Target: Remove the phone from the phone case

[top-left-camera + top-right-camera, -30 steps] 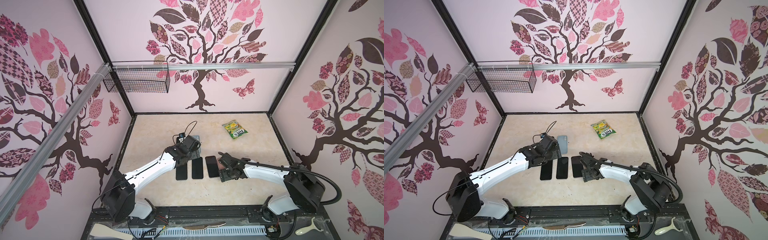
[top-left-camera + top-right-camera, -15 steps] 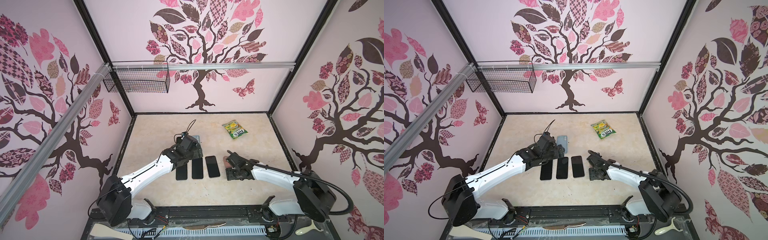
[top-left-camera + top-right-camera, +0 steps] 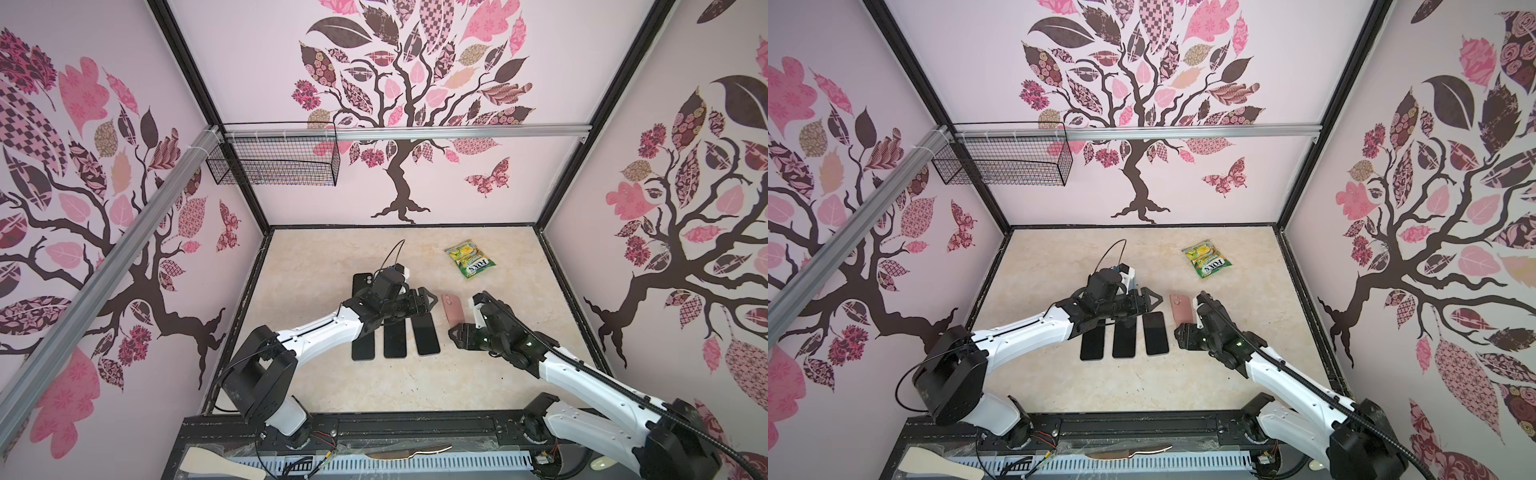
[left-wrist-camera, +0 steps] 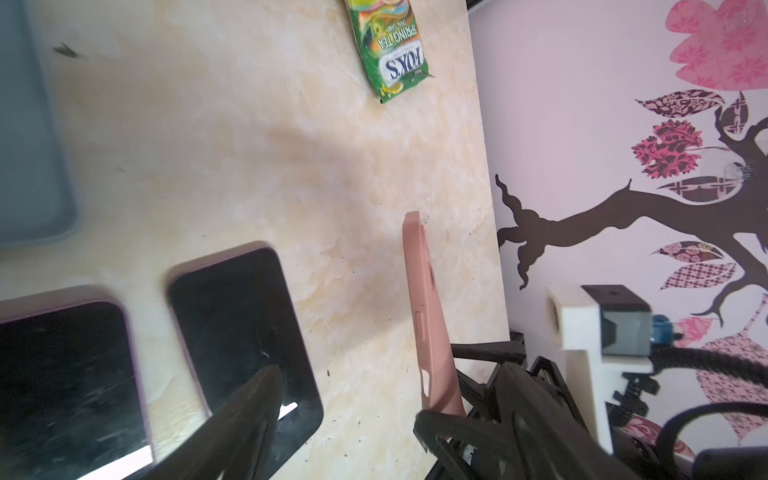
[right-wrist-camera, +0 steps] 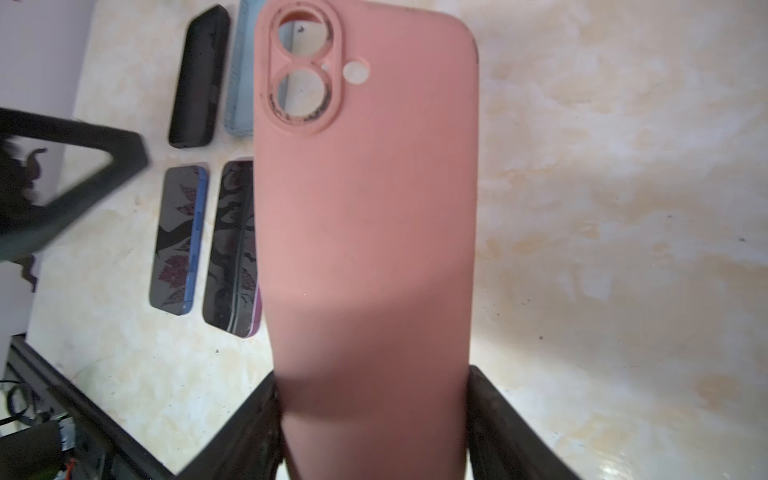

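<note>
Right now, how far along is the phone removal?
Done: three phones lie screen-up in a row. In hand: the right jaws grip the pink case, which looks empty, table showing through its camera holes. Remaining: probably just setting it down near the black case.

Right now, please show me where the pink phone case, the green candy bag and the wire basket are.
pink phone case (image 5: 365,228): right wrist view, middle of its back.
green candy bag (image 3: 469,259): a top view, middle of the printed front.
wire basket (image 3: 274,168): a top view, its mesh wall.
</note>
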`<state>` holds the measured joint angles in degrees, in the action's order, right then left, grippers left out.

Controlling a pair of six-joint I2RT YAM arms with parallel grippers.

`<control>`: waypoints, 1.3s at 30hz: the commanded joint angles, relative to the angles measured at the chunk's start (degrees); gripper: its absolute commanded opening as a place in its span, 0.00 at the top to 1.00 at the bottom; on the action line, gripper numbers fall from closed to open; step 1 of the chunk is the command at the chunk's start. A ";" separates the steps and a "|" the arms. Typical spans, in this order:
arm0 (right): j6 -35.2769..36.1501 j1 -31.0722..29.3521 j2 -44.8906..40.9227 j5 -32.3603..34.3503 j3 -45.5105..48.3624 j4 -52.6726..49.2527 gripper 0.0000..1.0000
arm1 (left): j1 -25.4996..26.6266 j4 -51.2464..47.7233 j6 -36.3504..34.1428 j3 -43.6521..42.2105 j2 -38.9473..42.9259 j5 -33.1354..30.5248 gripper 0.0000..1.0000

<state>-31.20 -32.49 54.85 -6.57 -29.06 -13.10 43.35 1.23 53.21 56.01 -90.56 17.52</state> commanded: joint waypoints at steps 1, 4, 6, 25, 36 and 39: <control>-1.44 0.23 -2.87 -2.74 0.90 4.39 0.33 | 1.48 6.94 3.44 0.82 -2.21 4.73 0.17; -1.80 0.22 -4.26 -4.10 1.29 5.61 0.33 | 2.65 10.66 4.59 2.01 -4.65 6.34 0.26; -1.84 0.18 -4.73 -4.50 1.29 5.90 0.33 | 3.29 11.55 5.29 2.88 -5.93 6.81 0.31; 2.12 0.35 -12.32 -0.61 -4.35 3.19 0.00 | -1.64 14.38 -1.73 1.23 1.89 11.64 1.00; 0.63 4.29 -9.92 -20.41 -15.22 13.30 0.01 | -7.10 23.47 -5.30 -1.86 10.92 32.24 1.00; -3.85 7.58 -7.91 -27.14 -16.44 17.70 0.04 | -7.10 25.58 -5.51 -2.65 12.62 34.24 1.00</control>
<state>-31.20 -27.00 45.84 -24.62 -43.31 -0.51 36.40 22.20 49.30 55.35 -79.75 46.50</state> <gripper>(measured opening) 0.962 0.070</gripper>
